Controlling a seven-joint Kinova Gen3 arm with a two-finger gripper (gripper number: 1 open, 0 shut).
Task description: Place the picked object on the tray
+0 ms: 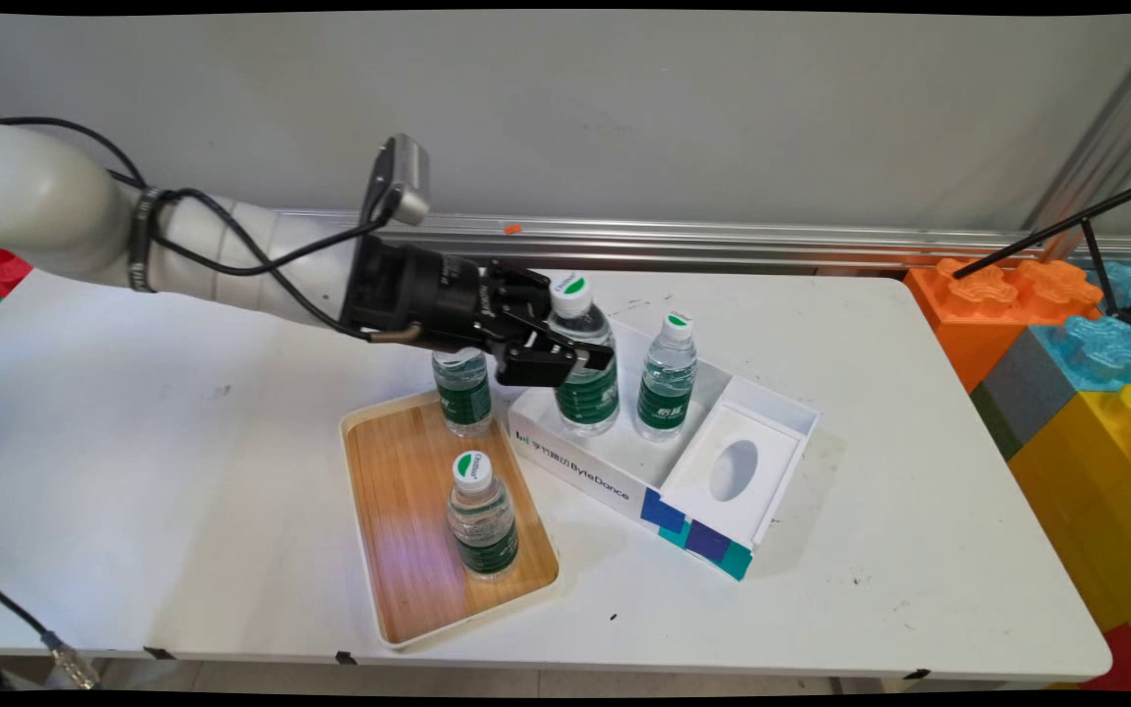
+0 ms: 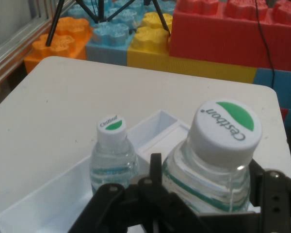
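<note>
My gripper (image 1: 573,332) (image 2: 206,180) is shut on a clear water bottle (image 1: 586,391) (image 2: 226,127) with a green label and a white and green cap. The bottle is held upright above the left end of a white ByteDance box (image 1: 577,465). A second, similar bottle (image 1: 668,379) (image 2: 111,156) stands just to its right in the box. Left of the box lies a wooden tray (image 1: 401,481) with a white rim. One bottle (image 1: 463,395) stands at the tray's far end, partly hidden under my hand. Another bottle (image 1: 482,516) stands near its middle.
The box's right end holds a white insert with an oval hole (image 1: 734,469). Large coloured toy blocks (image 1: 1066,373) (image 2: 218,34) are stacked past the table's right edge, with a black tripod (image 1: 1110,265) above them. A metal rail runs along the wall behind the table.
</note>
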